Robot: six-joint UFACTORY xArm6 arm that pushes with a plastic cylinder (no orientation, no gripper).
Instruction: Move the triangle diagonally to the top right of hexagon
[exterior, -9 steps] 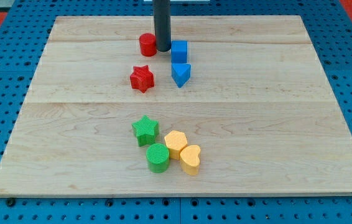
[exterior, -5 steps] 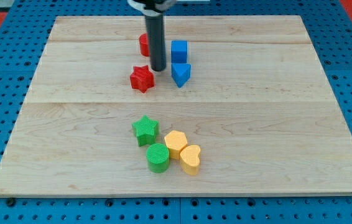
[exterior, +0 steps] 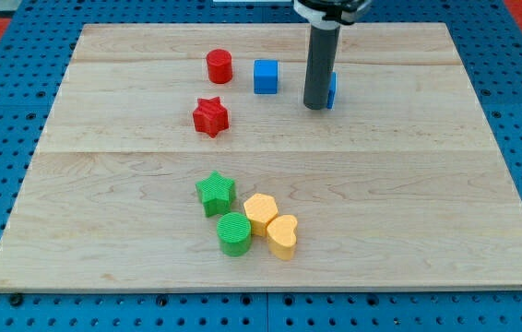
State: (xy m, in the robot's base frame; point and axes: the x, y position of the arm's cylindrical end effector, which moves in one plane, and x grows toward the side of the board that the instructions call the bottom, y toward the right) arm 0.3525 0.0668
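The wooden board lay on a blue pegboard. The dark rod came down from the view's top, and my tip rested on the board to the view's right of the blue cube; being a bare rod, it had nothing to open or close and gripped nothing. The blue triangle sat just behind the rod on its right side (only a thin sliver showed), apparently touching it, also right of the blue cube. The red cylinder stood left of the blue cube, the red star below and left of it. Well below the cube sat the green star, the green cylinder, the yellow hexagon and the yellow heart, clustered together.
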